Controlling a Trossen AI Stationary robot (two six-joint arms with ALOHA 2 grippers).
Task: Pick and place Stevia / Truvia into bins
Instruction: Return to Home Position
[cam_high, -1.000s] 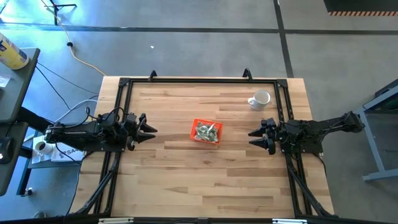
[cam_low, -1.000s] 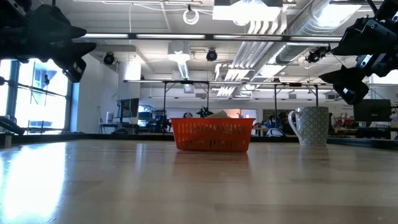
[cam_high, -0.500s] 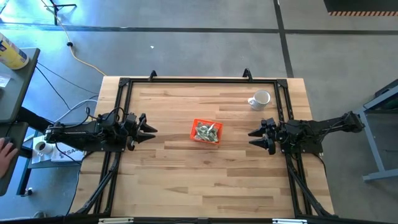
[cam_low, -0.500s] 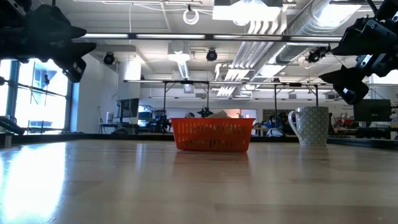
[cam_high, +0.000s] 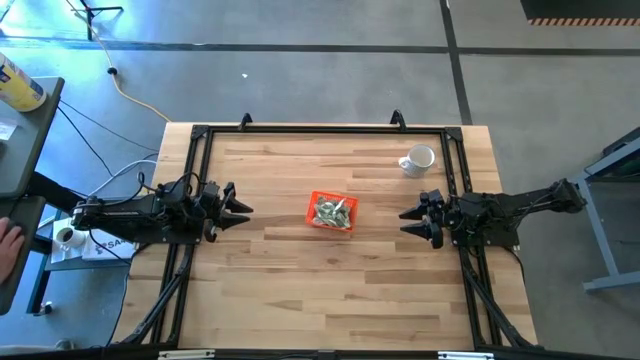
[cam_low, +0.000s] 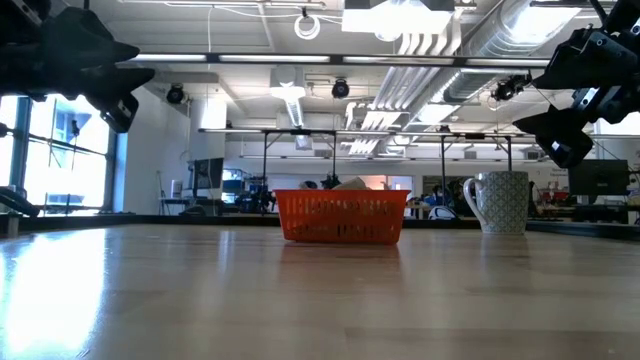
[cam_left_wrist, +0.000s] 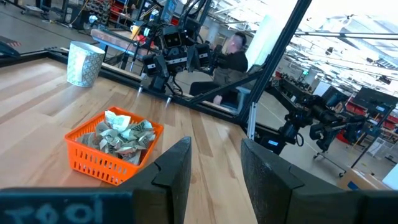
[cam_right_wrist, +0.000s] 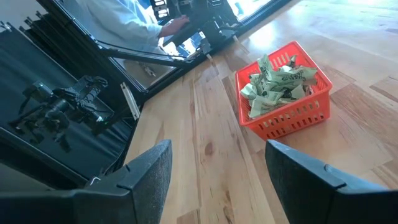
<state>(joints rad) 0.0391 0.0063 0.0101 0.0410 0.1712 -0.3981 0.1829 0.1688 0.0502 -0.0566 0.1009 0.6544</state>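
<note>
The wooden table (cam_high: 300, 290) fills the high view, with a dark arm lying at each side edge. The left gripper (cam_high: 240, 208) and the right gripper (cam_high: 405, 222) point at each other across the middle, both well apart from the orange tray (cam_high: 312, 222) that stands between them near the table's centre. A white mug (cam_high: 418, 159) stands near the far right corner, beside the black frame rail. The Stevia sachets (cam_high: 332, 211) lie heaped inside the tray, crumpled, pale green and white.

Only the low view shows that both grippers hang clear above the tabletop. The wrist views show the fingers: the left pair stands parted with a moderate gap, the right pair spread wide, and neither holds anything.

The boards are pale with darker strips; beyond them lies a grey concrete floor, and the low view looks into a workshop hall with ceiling ducts and lamps.

A person's hand (cam_high: 8, 245) is cut off at the high view's left edge. In the low view the tray's wall hides most of the sachets.
</note>
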